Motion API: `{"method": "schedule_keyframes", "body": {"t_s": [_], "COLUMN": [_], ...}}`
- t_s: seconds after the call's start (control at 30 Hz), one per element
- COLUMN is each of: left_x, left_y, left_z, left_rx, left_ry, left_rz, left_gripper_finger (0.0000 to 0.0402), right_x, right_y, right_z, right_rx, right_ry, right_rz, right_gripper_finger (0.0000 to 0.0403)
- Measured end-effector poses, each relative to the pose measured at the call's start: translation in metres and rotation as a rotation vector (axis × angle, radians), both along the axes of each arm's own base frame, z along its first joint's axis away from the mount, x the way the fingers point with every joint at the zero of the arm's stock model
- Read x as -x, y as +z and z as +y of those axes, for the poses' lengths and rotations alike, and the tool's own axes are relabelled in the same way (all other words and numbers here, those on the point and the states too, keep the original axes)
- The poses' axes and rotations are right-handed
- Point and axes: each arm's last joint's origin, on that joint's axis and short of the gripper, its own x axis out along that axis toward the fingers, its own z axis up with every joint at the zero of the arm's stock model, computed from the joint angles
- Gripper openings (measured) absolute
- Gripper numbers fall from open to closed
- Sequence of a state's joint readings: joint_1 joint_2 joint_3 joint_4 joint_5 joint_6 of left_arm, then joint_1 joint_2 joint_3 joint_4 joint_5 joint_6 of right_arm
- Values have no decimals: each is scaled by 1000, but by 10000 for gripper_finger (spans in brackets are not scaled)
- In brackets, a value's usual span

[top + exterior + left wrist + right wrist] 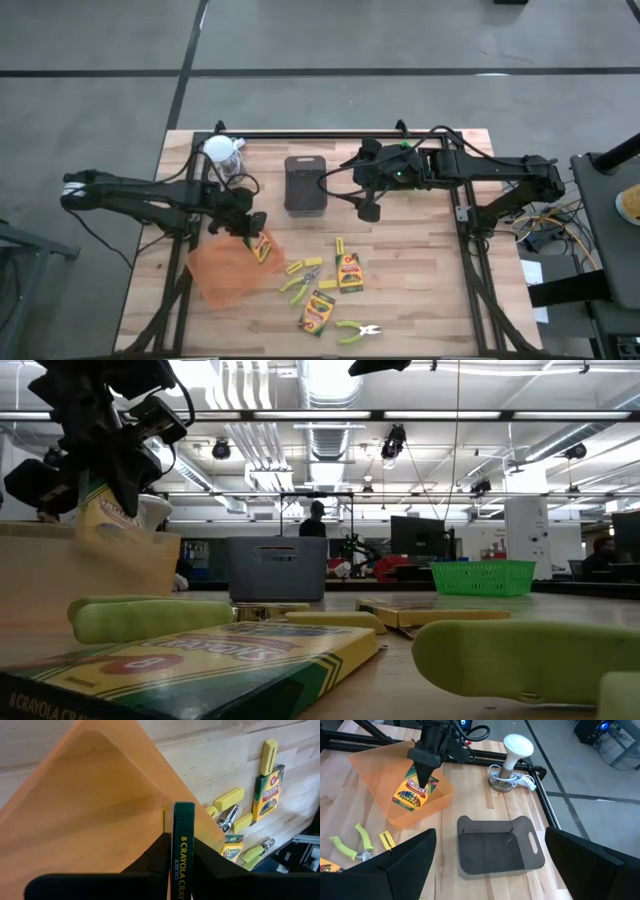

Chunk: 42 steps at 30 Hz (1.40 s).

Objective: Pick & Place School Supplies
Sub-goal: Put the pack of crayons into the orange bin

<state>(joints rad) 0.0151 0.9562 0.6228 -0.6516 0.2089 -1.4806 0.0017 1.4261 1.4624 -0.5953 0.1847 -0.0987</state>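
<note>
My left gripper point(250, 224) is shut on a yellow-green crayon box point(263, 246) over the orange tray point(218, 275) at the table's near left. In the low view the box point(104, 510) reaches down behind the tray's wall point(80, 570). My right gripper point(368, 208) hangs open and empty high over the table, to the right of the black tray point(305, 183). Two more crayon boxes point(349, 272) point(316, 312), yellow sticks point(297, 265) point(340, 245) and lime-handled tools point(298, 284) point(356, 331) lie flat on the table. My left gripper pinches the crayon box between its two fingers, one on each broad face, with the green narrow side point(183, 827) showing between them. It has the box's upper end point(422, 779), slanting down from above. The box hangs tilted, its lower end point(404, 801) inside the orange tray; whether it touches the floor I cannot tell.
A white-topped metal object point(222, 152) with a coiled cord stands at the far left corner. A green basket point(482, 576) shows beyond the table in the low view. Bare wood lies at the table's near right.
</note>
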Motion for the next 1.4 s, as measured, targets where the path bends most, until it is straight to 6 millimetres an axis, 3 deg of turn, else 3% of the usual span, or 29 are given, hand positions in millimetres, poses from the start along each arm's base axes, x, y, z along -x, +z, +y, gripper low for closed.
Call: {"method": "schedule_keyframes", "body": {"t_s": [0.27, 1.4], "left_x": [0, 7], "left_y": [0, -1], "left_z": [0, 0], "left_rx": [28, 14], "left_ry": [55, 1], "left_rz": [11, 44], "left_gripper_finger": [51, 57], "right_x": [0, 0], "right_y": [0, 0], "right_z": [0, 0], "right_rx": [-2, -1], "right_ry": [-1, -1], "right_rz": [0, -1], "right_gripper_finger": [370, 370]}}
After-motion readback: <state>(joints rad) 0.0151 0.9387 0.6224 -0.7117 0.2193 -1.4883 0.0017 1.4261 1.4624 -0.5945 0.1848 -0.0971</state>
